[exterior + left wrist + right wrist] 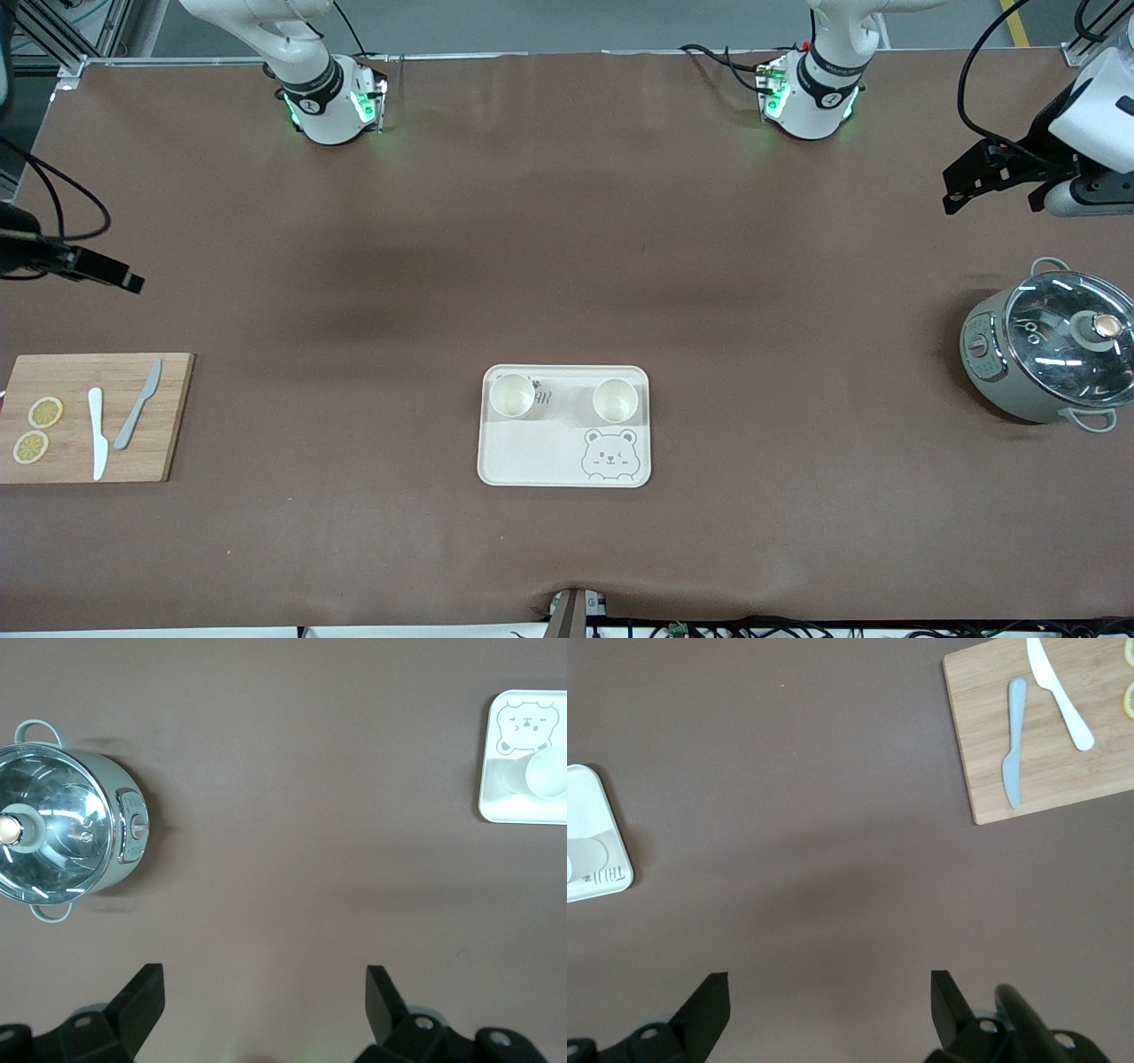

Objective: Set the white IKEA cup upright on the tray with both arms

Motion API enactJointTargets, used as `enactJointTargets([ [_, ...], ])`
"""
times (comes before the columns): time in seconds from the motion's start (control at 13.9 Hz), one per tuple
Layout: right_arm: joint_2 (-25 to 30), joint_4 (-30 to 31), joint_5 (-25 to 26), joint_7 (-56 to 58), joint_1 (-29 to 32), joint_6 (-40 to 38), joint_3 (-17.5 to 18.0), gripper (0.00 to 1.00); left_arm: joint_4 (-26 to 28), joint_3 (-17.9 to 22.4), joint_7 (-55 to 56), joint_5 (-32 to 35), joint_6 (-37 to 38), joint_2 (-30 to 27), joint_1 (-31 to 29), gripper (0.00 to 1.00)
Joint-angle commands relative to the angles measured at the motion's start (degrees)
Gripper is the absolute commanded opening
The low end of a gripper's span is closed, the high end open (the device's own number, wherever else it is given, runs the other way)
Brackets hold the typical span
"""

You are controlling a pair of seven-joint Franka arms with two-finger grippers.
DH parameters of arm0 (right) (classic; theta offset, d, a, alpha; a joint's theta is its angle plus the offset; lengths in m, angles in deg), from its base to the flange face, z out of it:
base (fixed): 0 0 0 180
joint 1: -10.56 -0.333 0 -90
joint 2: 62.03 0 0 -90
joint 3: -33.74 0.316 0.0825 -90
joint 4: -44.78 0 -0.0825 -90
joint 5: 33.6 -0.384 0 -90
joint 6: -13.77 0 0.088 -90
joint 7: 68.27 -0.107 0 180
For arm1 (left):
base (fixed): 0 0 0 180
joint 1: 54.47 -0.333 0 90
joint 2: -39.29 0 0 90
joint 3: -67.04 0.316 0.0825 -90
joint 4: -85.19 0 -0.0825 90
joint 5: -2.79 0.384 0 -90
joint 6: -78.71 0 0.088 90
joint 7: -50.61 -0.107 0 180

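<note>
The cream tray (pixel 532 456) with its bear drawing lies at the table's middle, near the front camera. Two white cups (pixel 512 395) (pixel 615 400) stand upright on it, mouths up, side by side along the tray's edge nearest the robots. One cup (pixel 549 773) and the tray's rim (pixel 496 811) show in the left wrist view. The tray's corner (pixel 589 806) shows in the right wrist view. My left gripper (pixel 957 195) (pixel 263 992) hangs open over bare table beside the pot. My right gripper (pixel 120 276) (pixel 830 992) hangs open over bare table beside the cutting board. Neither holds anything.
A green pot (pixel 1045 354) (pixel 62 819) with a glass lid stands at the left arm's end. A wooden cutting board (pixel 93 416) (pixel 1063 771) with two knives (pixel 97 434) (pixel 137 403) and lemon slices (pixel 44 412) lies at the right arm's end.
</note>
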Motion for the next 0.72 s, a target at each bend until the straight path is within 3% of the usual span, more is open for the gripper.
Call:
enactJointTargets([
  [0.0,3.3,0.5,1.9,0.8,1.0,-0.8,1.2,1.0,0.0,0.0,-1.0,0.7,0.5,-0.9,-0.3,1.0],
  [0.22,3.6,-0.4,5.3,2.3,0.4,-0.8,1.5,1.0,0.0,0.0,-1.0,0.6,0.5,-0.9,-0.3,1.0],
  [0.65,4.6,0.5,5.4,2.6,-0.1,-2.5,1.7,1.0,-0.2,0.2,-1.1,0.7,0.5,-0.8,-0.3,1.0],
])
